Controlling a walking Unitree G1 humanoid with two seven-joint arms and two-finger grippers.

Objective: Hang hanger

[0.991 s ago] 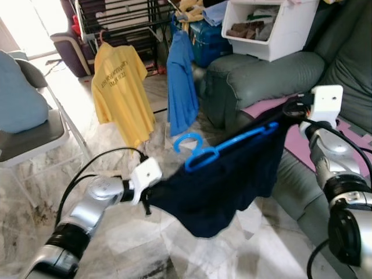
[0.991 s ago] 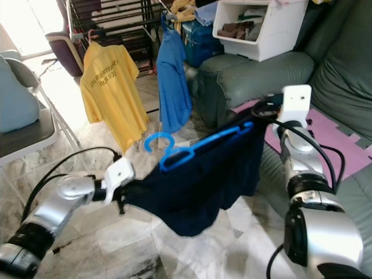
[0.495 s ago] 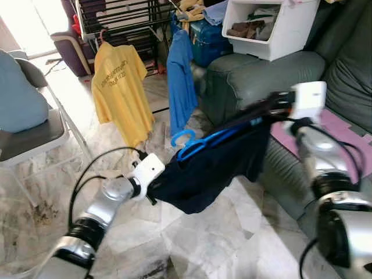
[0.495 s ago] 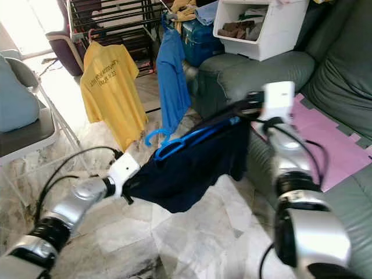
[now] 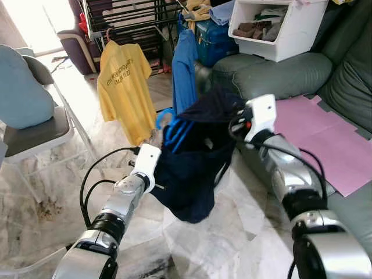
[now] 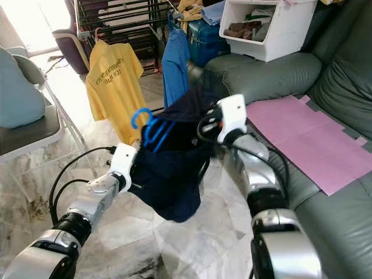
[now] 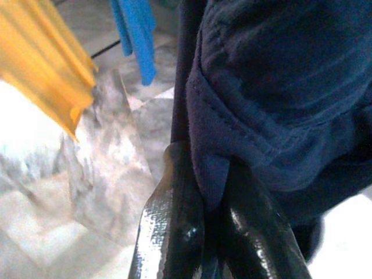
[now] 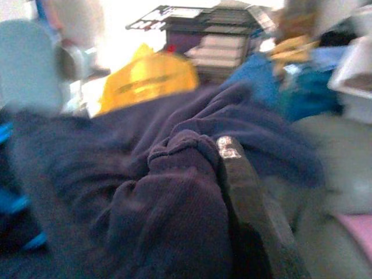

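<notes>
Left wrist view shows the left gripper pinching a fold of the dark shirt; the right gripper clamps another bunch of it. Held between them, the shirt sags above the floor with the blue hanger inside, hook poking out on top. Beyond the shirt, a yellow shirt and blue shirt hang from the drying rack; a green sofa stands beside it.

Navy garment on a bright blue hanger; yellow shirt, blue shirt, grey-green sofa, pink mat.
</notes>
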